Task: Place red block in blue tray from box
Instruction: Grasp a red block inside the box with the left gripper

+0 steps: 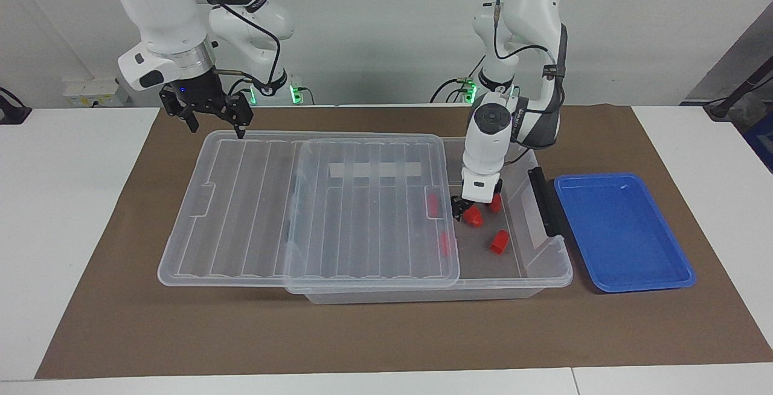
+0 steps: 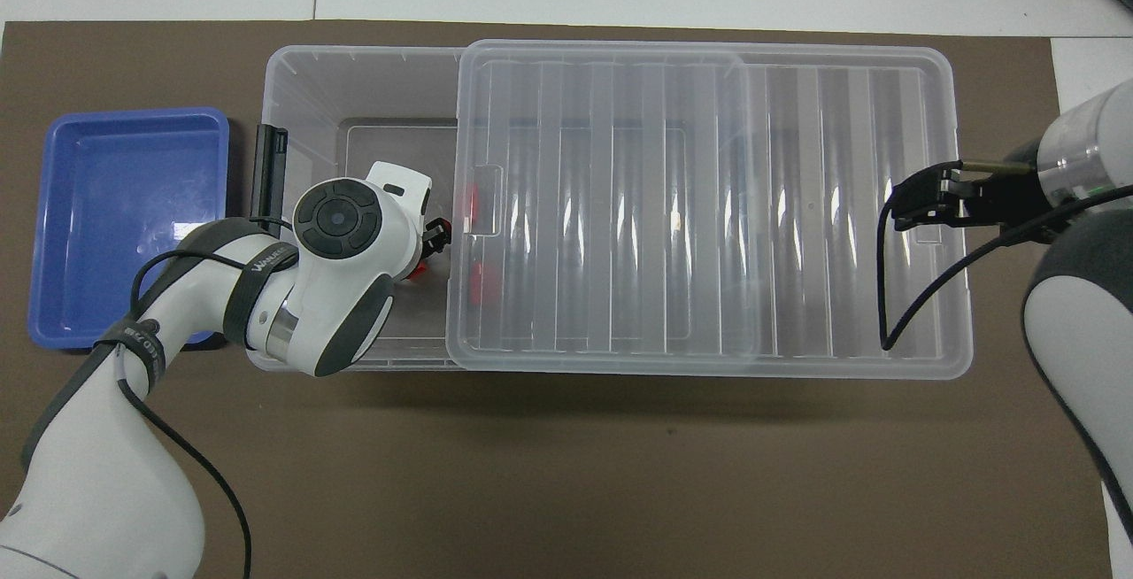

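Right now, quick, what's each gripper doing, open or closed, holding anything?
Left gripper: open, down inside the box at a red block, not gripping it yet.
Right gripper: open, empty, over the lid edge.

We see the box [image 1: 546,274] on the mat [image 1: 386,334] covering the tabletop [image 1: 66,202]; its lid [image 1: 272,214] lies slid toward the right arm's end. The tray [image 1: 622,232] sits just beside the box, at the left arm's end. In the box's uncovered part lie blocks [image 1: 499,241], the left hand [image 1: 462,211] down among them. The right hand [image 1: 211,122] hangs over the lid's end on its own side
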Motion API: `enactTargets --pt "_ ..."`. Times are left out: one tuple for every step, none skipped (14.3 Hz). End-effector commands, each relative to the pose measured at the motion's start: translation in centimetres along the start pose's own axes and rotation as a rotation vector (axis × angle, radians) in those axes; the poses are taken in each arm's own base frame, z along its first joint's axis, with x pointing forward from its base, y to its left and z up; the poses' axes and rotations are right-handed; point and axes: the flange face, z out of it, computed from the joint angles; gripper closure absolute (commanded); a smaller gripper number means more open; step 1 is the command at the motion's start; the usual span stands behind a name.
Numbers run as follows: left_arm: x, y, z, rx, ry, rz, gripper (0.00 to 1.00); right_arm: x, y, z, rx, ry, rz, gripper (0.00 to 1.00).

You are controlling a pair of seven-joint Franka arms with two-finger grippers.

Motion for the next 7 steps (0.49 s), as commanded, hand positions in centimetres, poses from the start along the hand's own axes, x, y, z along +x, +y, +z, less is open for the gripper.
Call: enactTargets --pt "-0.1 -1.5 -0.4 -0.014 0.009 0.023 0.02 -0.6 -0.1 -0.1 -0.013 0.003 0.011 0.0" --pt "-0.1 -1.4 -0.4 -0.016 0.011 0.023 0.06 -0.6 0.0 -0.1 -0.009 0.002 0.014 0.0" --pt "-0.1 -1.3 -0.4 -0.021 0.015 0.023 0.11 -0.6 0.0 -0.1 -0.002 -0.002 0.022 0.0" --pt "-0.1 -1.2 -0.5 -0.027 0.019 0.02 0.12 -0.6 0.3 0.0 0.0 -0.005 0.028 0.0" --pt "0.1 -1.1 -0.6 -0.041 0.03 0.019 0.15 -0.5 0.6 0.0 0.001 -0.007 0.028 0.0" --pt "0.2 -1.0 -0.4 -0.049 0.036 0.018 0.16 -0.4 0.8 0.0 0.002 -0.006 0.032 0.0" --pt "0.2 -1.0 -0.4 -0.052 0.037 0.018 0.2 -0.2 1.1 0.1 0.002 -0.006 0.037 0.0"
